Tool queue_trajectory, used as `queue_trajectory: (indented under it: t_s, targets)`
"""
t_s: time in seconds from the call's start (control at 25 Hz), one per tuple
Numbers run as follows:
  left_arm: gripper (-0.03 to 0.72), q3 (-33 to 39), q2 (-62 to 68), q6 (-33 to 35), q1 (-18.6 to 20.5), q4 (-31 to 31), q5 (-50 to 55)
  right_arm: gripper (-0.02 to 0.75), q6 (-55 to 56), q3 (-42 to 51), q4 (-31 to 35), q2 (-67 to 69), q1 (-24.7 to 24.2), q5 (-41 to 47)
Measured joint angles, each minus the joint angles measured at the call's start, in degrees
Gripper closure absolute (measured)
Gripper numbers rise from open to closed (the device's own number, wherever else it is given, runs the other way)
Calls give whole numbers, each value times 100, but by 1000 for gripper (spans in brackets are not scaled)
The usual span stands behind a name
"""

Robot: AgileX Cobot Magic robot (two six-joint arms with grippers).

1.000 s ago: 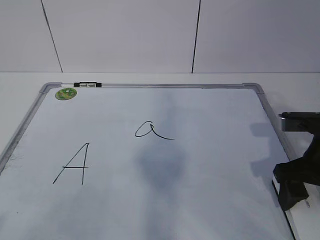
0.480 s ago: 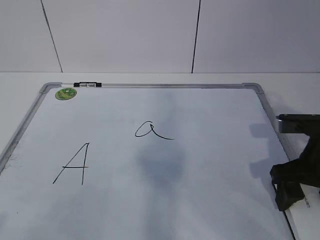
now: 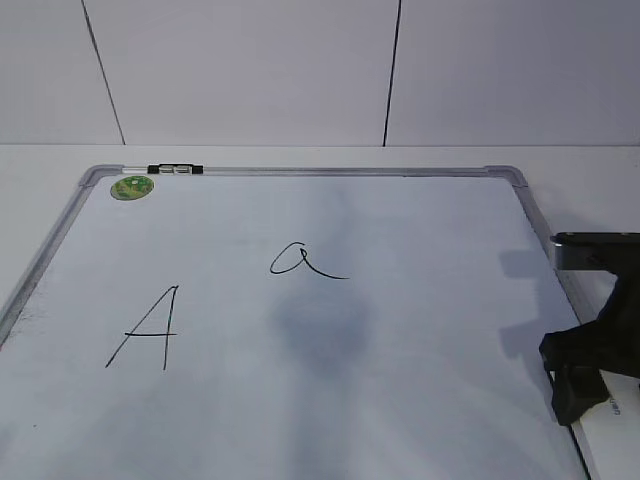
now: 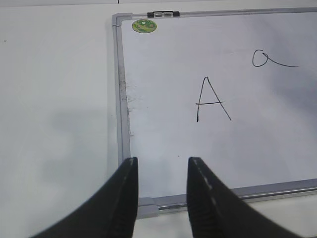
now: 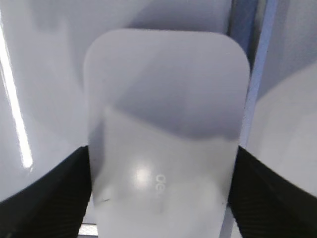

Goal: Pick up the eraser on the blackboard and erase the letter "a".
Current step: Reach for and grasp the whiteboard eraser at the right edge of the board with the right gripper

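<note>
The blackboard (image 3: 420,330) lies flat and fills most of the exterior view. The letter "a" (image 3: 300,262) is written near its middle and also shows in the left wrist view (image 4: 270,58). The eraser (image 5: 166,124), a white block with grey lettering, lies at the board's right edge (image 3: 612,420). My right gripper (image 5: 161,153) is low over it, open, with one black finger close on each long side. In the exterior view the right gripper (image 3: 590,385) hides most of the eraser. My left gripper (image 4: 162,161) hangs open and empty above the board's near left corner.
A larger capital "A" (image 3: 145,330) is drawn left of the "a". A round green sticker (image 3: 132,186) and a small black-and-white marker (image 3: 172,169) sit at the board's far left edge. The grey frame (image 4: 120,99) borders the white tabletop.
My right gripper has sunk a little lower over the eraser and edged slightly left. The left gripper and the writing are unchanged.
</note>
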Motion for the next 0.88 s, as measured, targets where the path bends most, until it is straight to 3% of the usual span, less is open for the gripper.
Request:
queue_trajectory:
  t_s: [0.88]
  targets:
    - [433, 0, 0, 0, 0, 0, 0, 102, 15, 0, 0, 9, 0, -45]
